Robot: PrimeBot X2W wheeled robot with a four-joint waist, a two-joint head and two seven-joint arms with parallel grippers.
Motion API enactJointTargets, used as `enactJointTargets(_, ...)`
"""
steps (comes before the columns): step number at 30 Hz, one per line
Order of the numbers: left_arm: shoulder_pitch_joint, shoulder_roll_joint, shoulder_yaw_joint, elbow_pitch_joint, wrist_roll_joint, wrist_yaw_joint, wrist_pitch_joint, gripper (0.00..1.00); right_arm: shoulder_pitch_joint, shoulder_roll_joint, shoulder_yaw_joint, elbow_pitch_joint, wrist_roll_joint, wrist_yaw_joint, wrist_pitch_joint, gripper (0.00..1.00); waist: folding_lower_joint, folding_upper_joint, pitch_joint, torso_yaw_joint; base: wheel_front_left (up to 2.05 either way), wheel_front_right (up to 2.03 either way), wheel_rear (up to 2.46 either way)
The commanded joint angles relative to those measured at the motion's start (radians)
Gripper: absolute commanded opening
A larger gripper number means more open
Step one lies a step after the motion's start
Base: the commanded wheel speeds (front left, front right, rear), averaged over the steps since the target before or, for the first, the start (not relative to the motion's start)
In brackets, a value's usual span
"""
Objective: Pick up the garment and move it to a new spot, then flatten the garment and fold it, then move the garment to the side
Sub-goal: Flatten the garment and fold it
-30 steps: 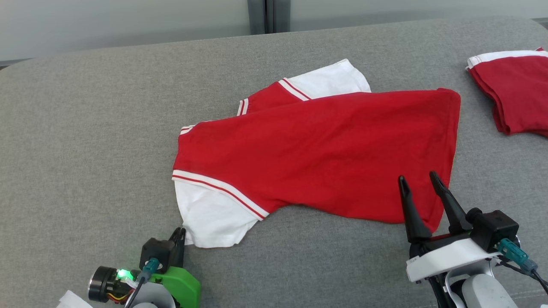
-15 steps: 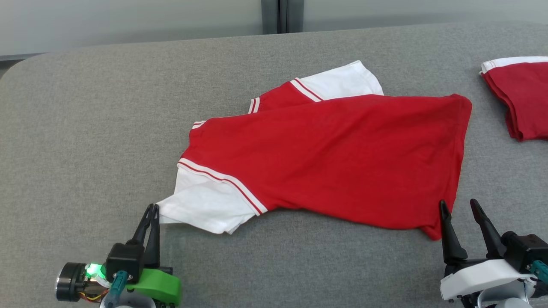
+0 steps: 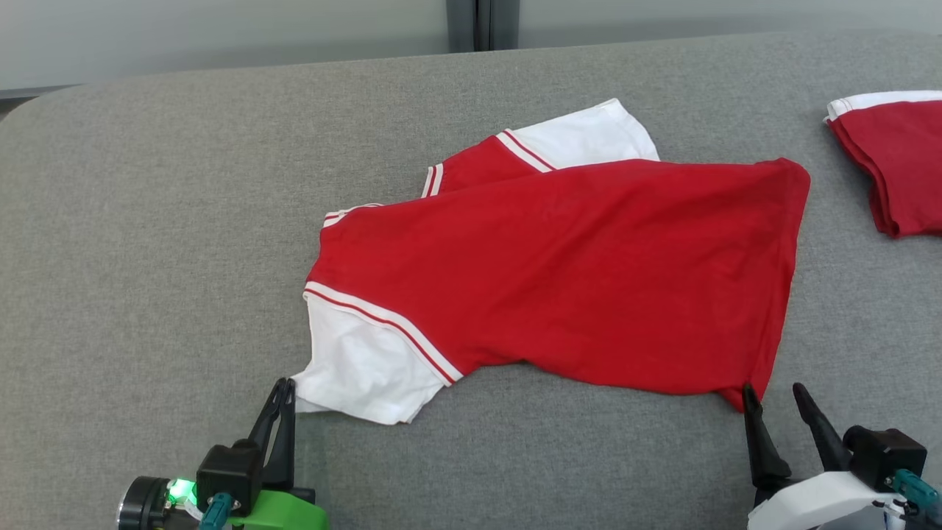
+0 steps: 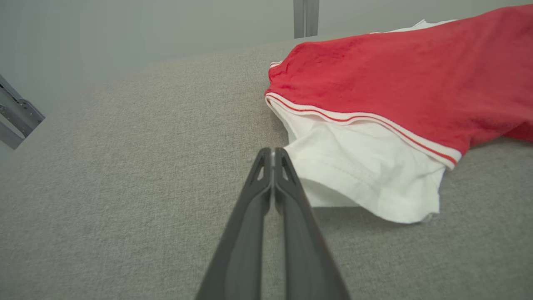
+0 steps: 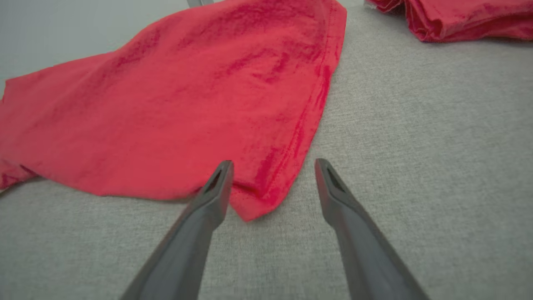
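The far sleeve [image 3: 589, 132] of the shirt [image 3: 574, 272] lies partly under the red body, its lower part hidden. The near sleeve [image 3: 360, 368] draws to a point at the closed left gripper [image 3: 283, 384] — the nipped corner itself is hidden between the fingers. That gripper's base and the right gripper [image 3: 773, 389] base are cut by the head view's bottom edge. A second garment [image 3: 894, 169] is cut by the right edge — its kind cannot be told.
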Motion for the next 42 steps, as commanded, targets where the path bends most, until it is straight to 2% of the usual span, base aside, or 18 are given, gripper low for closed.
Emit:
enactJointTargets(1, -0.016, -0.002, 0.008, -0.001, -0.001, -0.006, 0.0, 0.0, 0.012, -0.008, 0.008, 0.011, 0.015, 0.0, 0.0, 1.0, 0.0, 0.0, 0.004, 0.001, 0.0, 0.0, 0.0)
enactJointTargets(14, -0.034, -0.016, 0.046, 0.0, 0.034, -0.035, 0.0, 0.0, -0.037, -0.042, 0.109, 0.11, 0.093, 0.0, 0.0, 1.0, 0.0, 0.0, 0.023, 0.006, 0.0, 0.0, 0.0)
enactJointTargets(17, -0.037, -0.016, 0.054, 0.002, 0.042, -0.043, 0.0, 0.0, -0.051, -0.047, 0.124, 0.111, 0.096, 0.0, 0.0, 0.02, 0.0, 0.0, 0.024, 0.009, 0.0, 0.0, 0.0)
enactJointTargets(23, -0.046, -0.019, 0.081, -0.038, 0.042, -0.059, 0.0, 0.0, -0.029, -0.055, 0.085, 0.033, 0.075, 0.0, 0.0, 0.0, 0.0, 0.0, 0.008, 0.007, 0.0, 0.0, 0.0)
enactJointTargets(27, -0.057, -0.024, 0.118, -0.135, 0.004, -0.084, 0.0, 0.0, -0.01, -0.088, 0.037, -0.077, 0.055, 0.0, -0.001, 0.0, 0.0, 0.0, -0.02, -0.003, 0.0, 0.0, 0.0)
enactJointTargets(32, -0.126, 0.009, 0.165, -0.258, -0.076, -0.141, 0.029, 0.0, -0.019, -0.177, 0.006, -0.193, 0.059, 0.0, -0.001, 0.0, 0.0, 0.0, -0.065, -0.018, 0.0, 0.0, 0.0)
enactJointTargets(37, -0.254, 0.068, 0.186, -0.359, -0.144, -0.182, 0.15, 0.0, -0.073, -0.3, -0.003, -0.262, 0.106, 0.0, -0.001, 0.0, 0.0, 0.0, -0.124, -0.033, 0.0, 0.0, 0.0)
enactJointTargets(42, -0.376, 0.101, 0.173, -0.423, -0.206, -0.2, 0.273, 0.0, -0.146, -0.404, -0.001, -0.311, 0.187, -0.001, 0.036, 0.0, 0.0, 0.0, -0.177, -0.047, 0.0, 0.0, 0.0)
